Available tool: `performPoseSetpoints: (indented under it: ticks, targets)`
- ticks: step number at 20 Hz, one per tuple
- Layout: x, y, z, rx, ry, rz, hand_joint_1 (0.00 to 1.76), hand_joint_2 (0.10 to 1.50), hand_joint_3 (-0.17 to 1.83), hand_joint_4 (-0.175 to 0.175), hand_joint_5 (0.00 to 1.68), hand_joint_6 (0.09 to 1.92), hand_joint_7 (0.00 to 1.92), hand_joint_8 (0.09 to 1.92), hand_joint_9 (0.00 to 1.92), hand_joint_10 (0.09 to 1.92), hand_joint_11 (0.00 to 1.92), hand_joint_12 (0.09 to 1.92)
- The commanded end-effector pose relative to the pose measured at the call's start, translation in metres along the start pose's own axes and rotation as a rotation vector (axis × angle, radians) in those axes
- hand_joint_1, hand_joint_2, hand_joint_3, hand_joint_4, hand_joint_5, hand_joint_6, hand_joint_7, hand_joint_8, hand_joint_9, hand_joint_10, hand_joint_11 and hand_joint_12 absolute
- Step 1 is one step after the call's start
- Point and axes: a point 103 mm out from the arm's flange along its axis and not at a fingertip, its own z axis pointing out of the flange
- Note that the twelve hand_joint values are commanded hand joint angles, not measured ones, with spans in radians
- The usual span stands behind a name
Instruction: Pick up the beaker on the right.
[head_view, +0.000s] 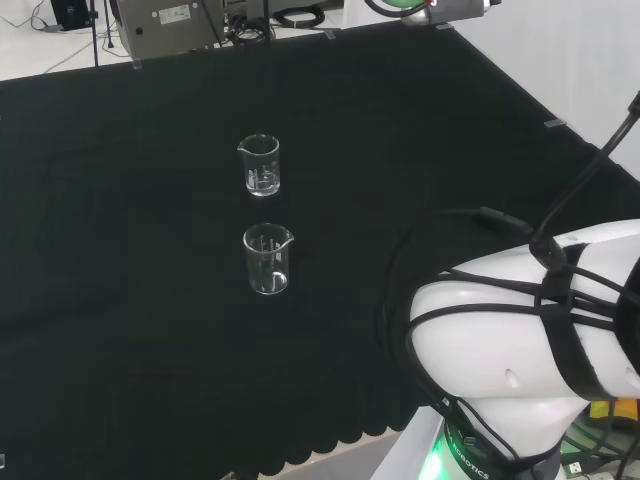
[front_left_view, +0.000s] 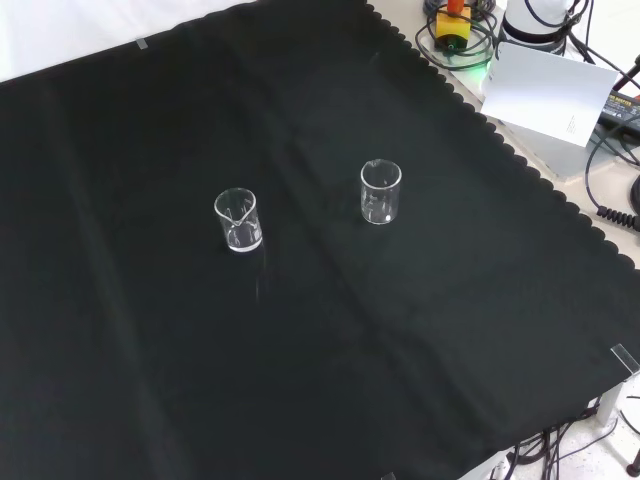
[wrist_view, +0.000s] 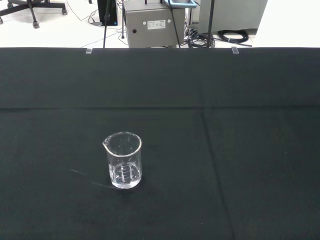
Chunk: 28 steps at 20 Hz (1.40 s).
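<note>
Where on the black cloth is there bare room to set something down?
Nearly everywhere: the black cloth lies bare on all sides of the two clear glass beakers, the left beaker and right beaker in the front view. The only tight spot is the gap between them.

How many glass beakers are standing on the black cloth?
2. In the front view, one beaker stands right of centre, the other beaker to its left. Both upright, apart.

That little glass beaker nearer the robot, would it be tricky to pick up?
Probably a bit. The beaker looks like clear, smooth glass, so likely slippery and breakable. It appears empty, so probably light. It stands upright on the soft black cloth, so a sideways nudge might tip it.
</note>
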Motion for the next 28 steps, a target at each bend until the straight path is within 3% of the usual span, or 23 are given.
performPoseSetpoints:
  ticks: [1, 4, 10, 22, 25, 28]
  targets:
    - [-0.001, 0.0, 0.0, -0.009, -0.006, -0.001, 0.16, 1.26, 0.02, -0.024, 0.32, 0.09, 0.02, 0.61, 0.21, 0.7, 0.09, 1.4]
    - [-0.003, 0.0, -0.003, -0.014, -0.009, -0.002, 0.02, 1.34, 0.06, -0.014, 0.31, 0.09, 0.01, 0.57, 0.2, 0.68, 0.09, 1.38]
    - [-0.004, 0.006, 0.008, 0.003, -0.011, 0.012, 0.01, 1.35, 0.06, -0.013, 0.31, 0.09, 0.02, 0.56, 0.21, 0.66, 0.09, 1.38]
    - [-0.031, 0.046, 0.075, 0.081, 0.03, 0.074, 0.08, 1.33, 0.05, -0.017, 0.32, 0.09, 0.06, 0.56, 0.25, 0.67, 0.11, 1.38]
    - [-0.041, 0.064, 0.097, 0.085, 0.048, 0.083, 0.26, 1.26, 0.02, -0.02, 0.33, 0.09, 0.1, 0.58, 0.3, 0.69, 0.14, 1.39]
    - [-0.047, 0.09, 0.122, 0.043, 0.054, 0.068, 0.53, 1.18, -0.01, -0.027, 0.39, 0.09, 0.17, 0.62, 0.37, 0.7, 0.2, 1.38]
